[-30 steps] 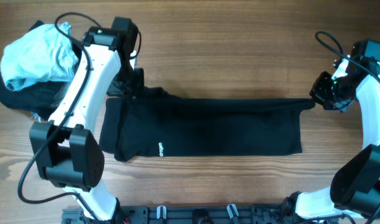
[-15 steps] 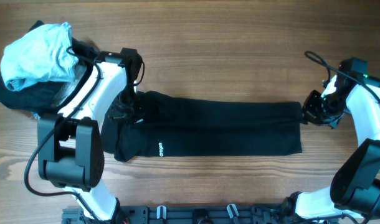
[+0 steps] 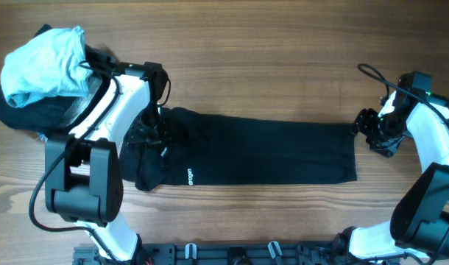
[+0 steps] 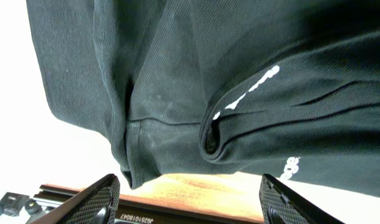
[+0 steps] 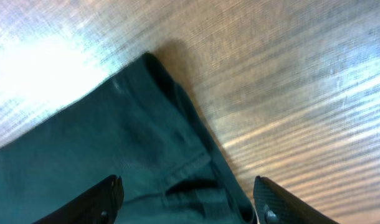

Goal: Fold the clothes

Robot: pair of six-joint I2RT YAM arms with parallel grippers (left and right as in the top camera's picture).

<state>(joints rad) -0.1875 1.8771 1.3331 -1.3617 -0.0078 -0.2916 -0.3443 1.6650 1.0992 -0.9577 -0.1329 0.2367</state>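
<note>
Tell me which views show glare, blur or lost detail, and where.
Overhead: even light, sharp, though the black garment shows few folds. Left wrist: sharp weave, but the background left of it is blown out to white. Right wrist: soft all over, with glare on the table upper left.

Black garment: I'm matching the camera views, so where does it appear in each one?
Overhead: the black garment lies stretched across the table's middle.
Left wrist: it fills most of the frame, white lettering showing.
Right wrist: one corner of it, lower left.
Shared landmark: the wooden table, bare beside the cloth in all three.
</note>
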